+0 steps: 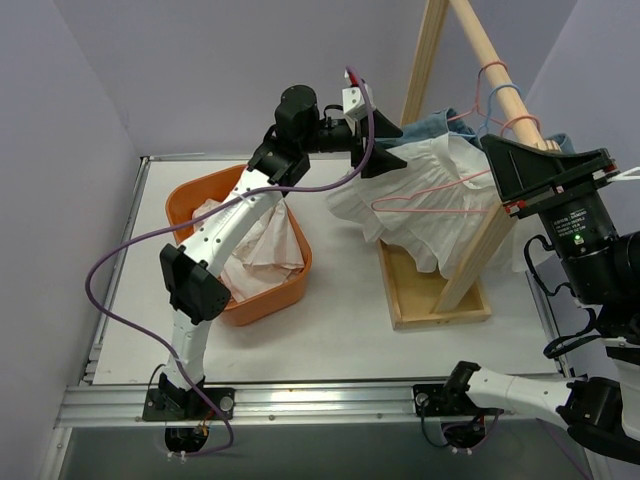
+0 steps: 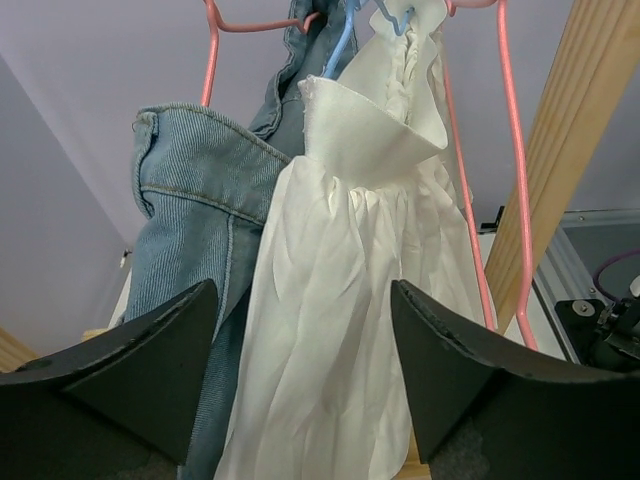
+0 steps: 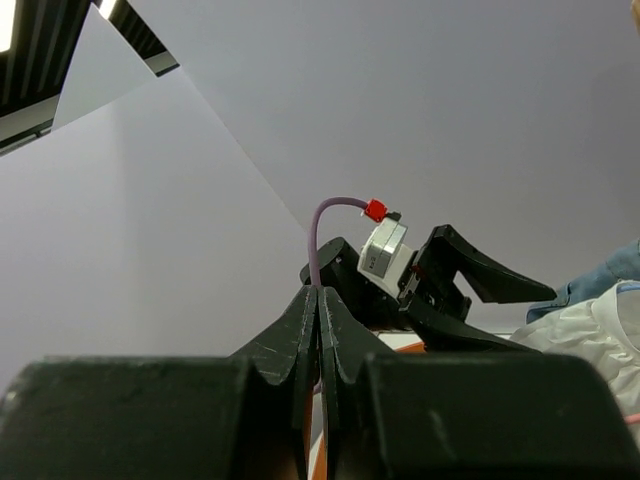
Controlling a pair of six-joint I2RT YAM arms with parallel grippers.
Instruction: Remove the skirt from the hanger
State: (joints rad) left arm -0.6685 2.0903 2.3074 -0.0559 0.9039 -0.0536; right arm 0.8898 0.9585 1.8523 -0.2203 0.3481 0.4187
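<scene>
The left gripper (image 2: 300,300) is spread wide and holds nothing. The white gathered cotton skirt (image 2: 350,330) lies straight ahead between its black fingers (image 2: 130,370). The skirt hangs lengthwise on a blue wire hanger below the rail of the slanted wooden clothes rack (image 1: 478,38), beside a blue denim garment (image 2: 190,220). The left arm is nearer. The right gripper (image 3: 318,310) is clenched on nothing. A label on the right wrist's camera seems too small to read.

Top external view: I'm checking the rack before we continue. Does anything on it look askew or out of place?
Yes. The white skirt hangs slanted beside an empty, tilted pink hanger, with the cloth splayed leftward toward the open left gripper. In the left wrist view its waistband flops over in a loose fold. Nothing looks torn or spilled.
</scene>
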